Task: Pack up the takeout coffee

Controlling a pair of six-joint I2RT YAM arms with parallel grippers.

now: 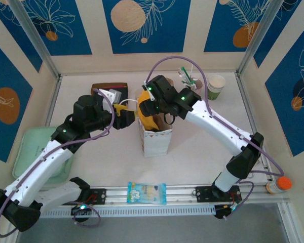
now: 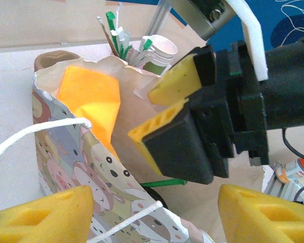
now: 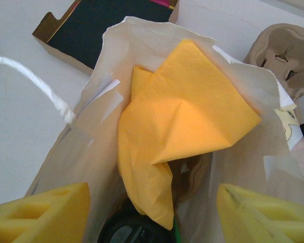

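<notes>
A white paper cup with a green lower band stands at the back right of the table, apart from both grippers. In the left wrist view this cup [image 2: 161, 49] shows behind a bunch of utensils [image 2: 117, 36]. A patterned paper bag [image 1: 155, 140] stands upright mid-table with an orange napkin [image 1: 146, 120] sticking out. My right gripper [image 1: 146, 104] hangs open over the bag's mouth, looking down on the napkin [image 3: 187, 116] and the black lid [image 3: 134, 230] of the takeout coffee. My left gripper [image 1: 124, 109] is open at the bag's left rim [image 2: 116, 172], its jaws either side of the string handle.
A dark box [image 1: 110, 91] lies behind the left gripper. A brown cup carrier [image 3: 283, 45] sits by the bag. A green tray [image 1: 38, 147] is at the left edge. A snack packet [image 1: 147, 193] lies on the front rail, and an orange-capped bottle [image 1: 279, 185] at the right.
</notes>
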